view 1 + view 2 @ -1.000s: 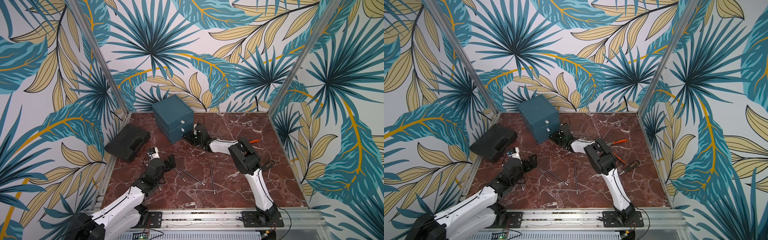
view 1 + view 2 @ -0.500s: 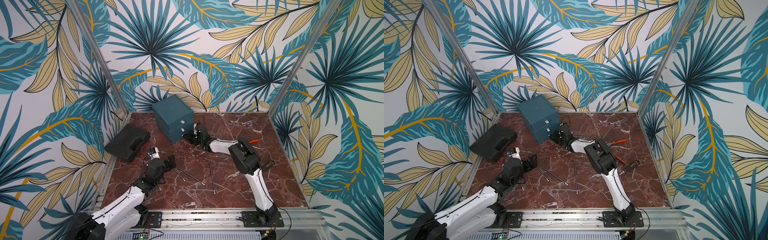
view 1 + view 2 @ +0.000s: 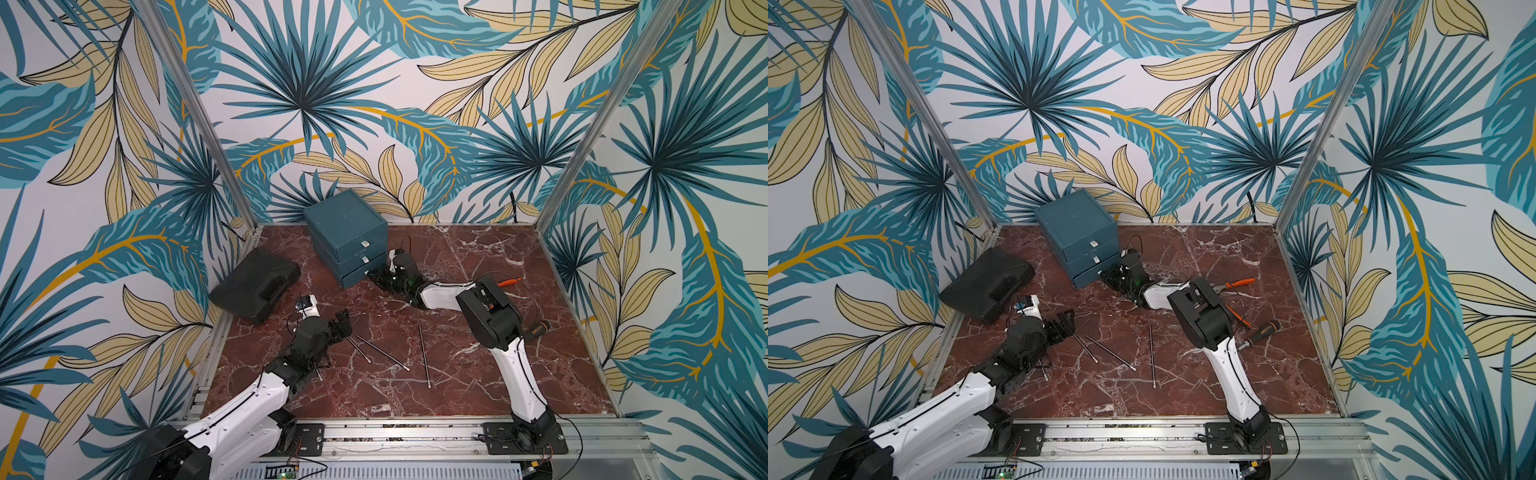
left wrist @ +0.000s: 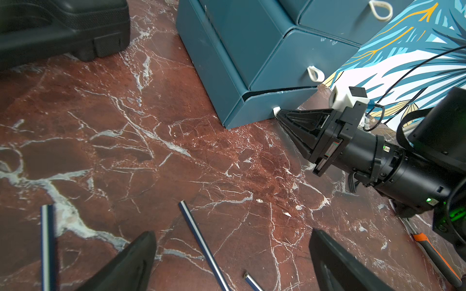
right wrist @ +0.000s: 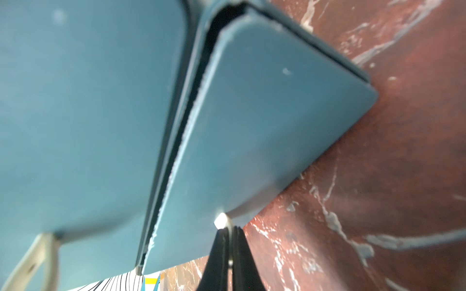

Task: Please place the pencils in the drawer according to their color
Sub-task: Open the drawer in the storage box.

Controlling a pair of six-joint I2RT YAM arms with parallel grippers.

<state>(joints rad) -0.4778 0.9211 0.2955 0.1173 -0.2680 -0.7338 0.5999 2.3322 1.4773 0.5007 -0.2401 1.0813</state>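
**Teal drawer just cracked, no pencil sorted yet**

We judge the task to be at its very start. The drawer chest (image 3: 345, 232) stands at the back of the counter (image 3: 478, 374), and its top two drawers look fully shut. Only the bottom drawer (image 4: 277, 105) shows a thin dark gap along its upper edge, so it is barely ajar. The right gripper (image 5: 228, 231) is clamped tight on that drawer's white pull tab (image 5: 220, 221), low against the counter. We read this as the opening pull, with nearly all of the travel left to do.

The pencils we can see lie loose on the counter, well apart from the chest. There are three dark ones (image 3: 424, 356) (image 3: 382, 353) (image 3: 358, 349), and what looks like a fourth (image 3: 318, 374) pokes out beside the left arm. We see no yellow or red ones, and we cannot tell what the drawers hold. The left gripper (image 3: 343, 326) hangs just beside the nearest pencil with its jaws spread wide and nothing in them.

What is left, as we judge it: open the drawer fully, then lift each pencil and drop it in the drawer for its colour.
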